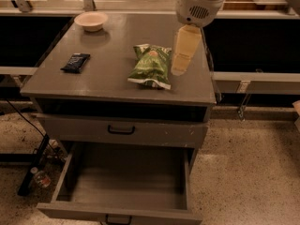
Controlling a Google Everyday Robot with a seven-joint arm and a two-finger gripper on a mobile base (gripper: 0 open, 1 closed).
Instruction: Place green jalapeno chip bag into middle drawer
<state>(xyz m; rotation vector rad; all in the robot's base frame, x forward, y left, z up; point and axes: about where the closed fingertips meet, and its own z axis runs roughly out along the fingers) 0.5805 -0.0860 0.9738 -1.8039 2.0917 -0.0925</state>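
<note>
The green jalapeno chip bag (151,66) lies flat on the grey cabinet top (108,69), right of centre. My gripper (182,60) hangs from the white arm just to the right of the bag, its pale fingers (183,48) pointing down, close beside the bag and apart from it. It holds nothing. The middle drawer (126,178) is pulled out below, with a bare grey floor and a black handle at its front edge.
A small dark-blue flat packet (75,62) lies on the left of the top. A pale bowl (91,20) stands at the back left. The grey drawer above (121,129) is shut. Cables and a bottle (40,177) lie on the floor at left.
</note>
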